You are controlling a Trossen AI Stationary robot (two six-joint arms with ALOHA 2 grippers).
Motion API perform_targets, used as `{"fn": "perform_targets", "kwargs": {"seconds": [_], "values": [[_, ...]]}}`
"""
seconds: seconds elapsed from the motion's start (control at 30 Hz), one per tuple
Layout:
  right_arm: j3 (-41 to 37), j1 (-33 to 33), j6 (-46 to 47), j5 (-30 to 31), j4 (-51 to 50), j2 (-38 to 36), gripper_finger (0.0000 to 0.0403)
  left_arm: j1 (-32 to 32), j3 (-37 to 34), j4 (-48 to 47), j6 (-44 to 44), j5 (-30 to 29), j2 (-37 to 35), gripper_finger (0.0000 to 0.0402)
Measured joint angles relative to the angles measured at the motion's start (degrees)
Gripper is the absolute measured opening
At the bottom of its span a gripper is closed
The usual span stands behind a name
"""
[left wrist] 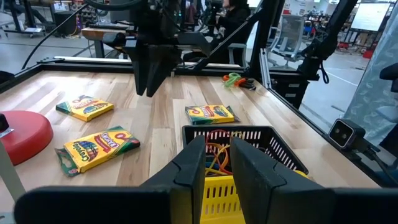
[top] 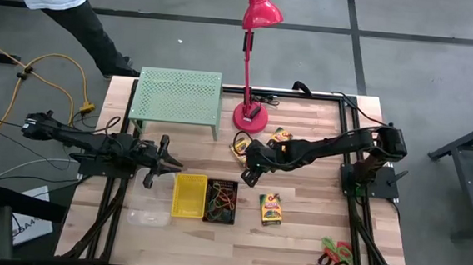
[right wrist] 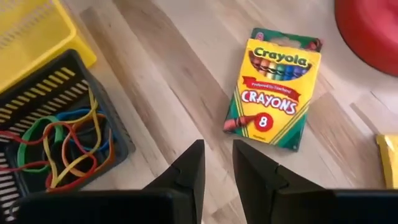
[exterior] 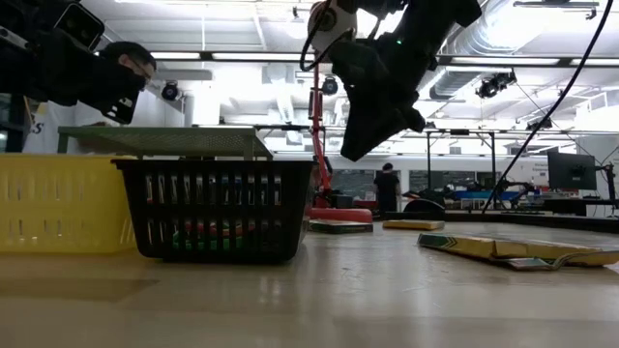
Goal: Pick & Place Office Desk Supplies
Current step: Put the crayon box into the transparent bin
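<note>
Three crayon boxes lie flat on the desk point(top: 296, 237) in the overhead picture: one low of centre point(top: 270, 208), just right of the black mesh bin point(top: 222, 202); a second point(top: 281, 136) near the lamp base point(top: 249, 114); a third point(top: 240, 145) partly hidden under the right arm. Yellow bin point(top: 189, 195) sits touching the mesh bin's left side, centre-low of frame. Clear bin point(top: 149, 214) lies left of and slightly below the yellow one, hard to make out. Mesh bin holds a tangle of coloured loops point(top: 222, 200). Scissors point(top: 336, 255), red and green handles, lie at lower right, well apart from everything else.

Right gripper point(top: 249, 176) reaches in from the right to mid-frame, raised above the desk, tip between the mesh bin and the partly hidden box. Its jaws stand narrow, a slim gap between them, holding nothing; its wrist picture shows bare wood under the gap, a crayon box at upper right, the loop bin at left.

Left gripper point(top: 170, 163) hovers at centre-left, just above the yellow bin's upper edge in the frame. Jaws narrow, nothing between them.

Green perforated rack point(top: 177, 97) stands at upper centre-left; the red lamp rises beside it. A person's leg point(top: 93, 35) shows at upper left, off the desk.
</note>
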Motion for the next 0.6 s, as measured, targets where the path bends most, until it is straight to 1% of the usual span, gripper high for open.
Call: {"fn": "perform_targets", "kwargs": {"seconds": [0.27, 0.43, 0.6], "values": [[0.0, 0.2, 1.0, -1.4, -0.3, 0.0, 0.007, 0.0, 0.0, 0.0, 0.0, 0.0, 0.0, 0.0071], [0.0, 0.1, 0.9, -0.9, 0.1, 0.0, 0.007, 0.0, 0.0, 0.0, 0.0, 0.0, 0.0, 0.0071], [0.0, 0.1, 0.8, 1.3, 0.6, 0.0, 0.007, 0.0, 0.0, 0.0, 0.0, 0.0, 0.0, 0.0071]]}}
